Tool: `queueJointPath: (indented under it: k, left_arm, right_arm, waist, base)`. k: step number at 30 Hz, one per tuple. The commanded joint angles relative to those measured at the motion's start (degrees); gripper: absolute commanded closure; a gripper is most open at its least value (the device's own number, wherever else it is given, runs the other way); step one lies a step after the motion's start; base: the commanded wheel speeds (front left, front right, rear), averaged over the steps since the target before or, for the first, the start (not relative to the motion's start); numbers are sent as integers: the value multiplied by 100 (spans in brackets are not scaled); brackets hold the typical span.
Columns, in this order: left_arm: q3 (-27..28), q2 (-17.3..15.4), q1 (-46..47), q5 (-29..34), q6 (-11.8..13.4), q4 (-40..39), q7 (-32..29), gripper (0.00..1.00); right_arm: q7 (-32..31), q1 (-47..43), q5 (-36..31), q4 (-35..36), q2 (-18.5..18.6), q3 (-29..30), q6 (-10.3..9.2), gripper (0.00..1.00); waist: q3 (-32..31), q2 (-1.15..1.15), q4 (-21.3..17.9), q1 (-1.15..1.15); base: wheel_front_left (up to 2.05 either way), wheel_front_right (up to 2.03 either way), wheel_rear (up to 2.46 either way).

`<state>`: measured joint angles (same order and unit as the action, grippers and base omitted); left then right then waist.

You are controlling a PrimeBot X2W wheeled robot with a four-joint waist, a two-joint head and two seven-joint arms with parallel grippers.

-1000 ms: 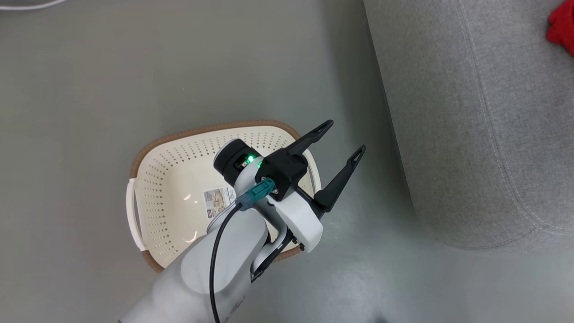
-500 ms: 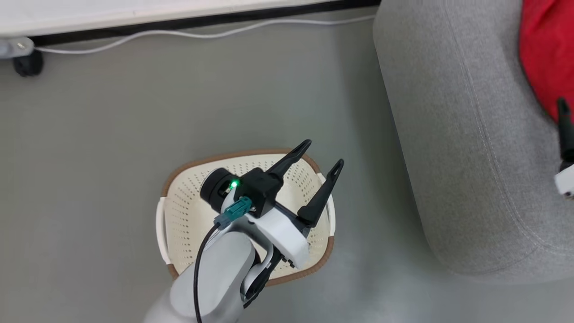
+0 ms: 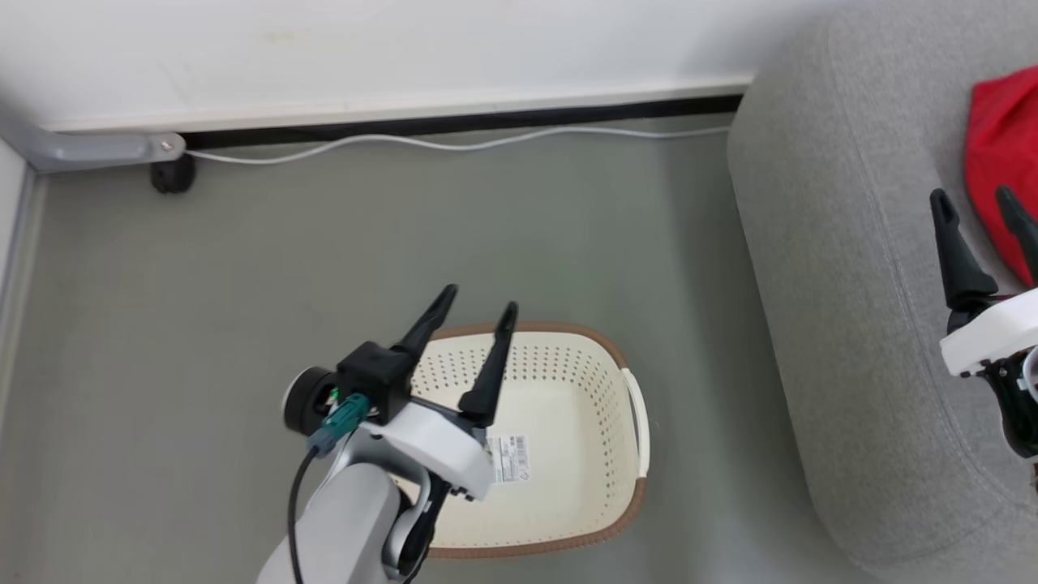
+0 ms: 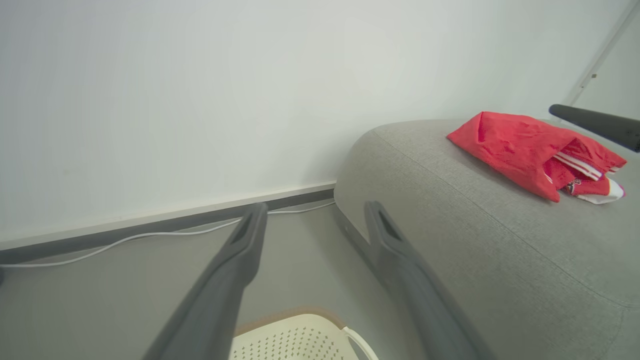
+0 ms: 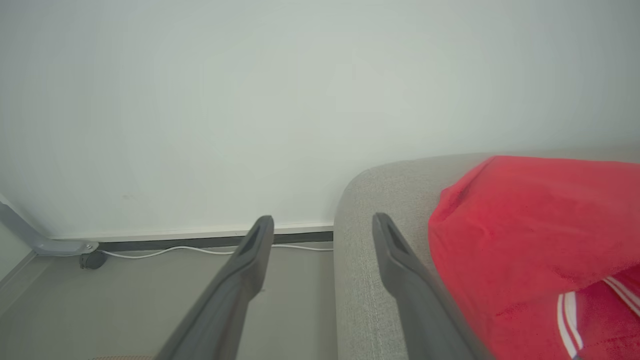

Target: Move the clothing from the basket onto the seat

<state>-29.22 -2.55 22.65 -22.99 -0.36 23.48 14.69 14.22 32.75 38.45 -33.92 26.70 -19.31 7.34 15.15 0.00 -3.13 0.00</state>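
Basket point(image 3: 559, 365) on the floor point(image 3: 243, 268), and nothing inside it but a paper label point(image 3: 509, 459): no red in there, as far as the head view showed. The clothing point(image 3: 1001, 162) lay in a crumpled red heap up on the seat point(image 3: 843, 324), white stripes showing in the left wrist view, well apart from the basket. The left hand point(image 3: 480, 299) hung above the basket, fingers spread wide, gripping nothing. The right hand point(image 3: 971, 196) was over the seat just beside the heap, also wide open and empty. Whether a fingertip brushed the fabric, I couldn't tell. By my reckoning the job looked done or all but done. Nothing appeared left to fetch, though the left arm hid part of the basket's bottom.
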Motion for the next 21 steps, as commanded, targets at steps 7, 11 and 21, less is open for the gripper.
queueJointPath:
  k: [7, 11, 21]
  left_arm:
    - [1084, -32, -509, 357, 126, -224, 30, 0]
    - [1563, -32, -798, 554, 207, -298, 30, 0]
    - [2393, -32, -1435, 937, 285, -521, 30, 0]
  right_arm:
    - [77, -500, -407, 500, -238, 255, 14, 0]
    - [77, -725, -613, 656, -434, 392, 14, 0]
    - [77, -1299, -1109, 1040, -916, 738, 14, 0]
  waist:
    - [-537, 0, 321, 0]
    - [-749, 0, 405, 0]
    - [-1113, 0, 501, 0]
  base:
    - [0, 0, 0]
    - [0, 0, 0]
    - [0, 0, 0]
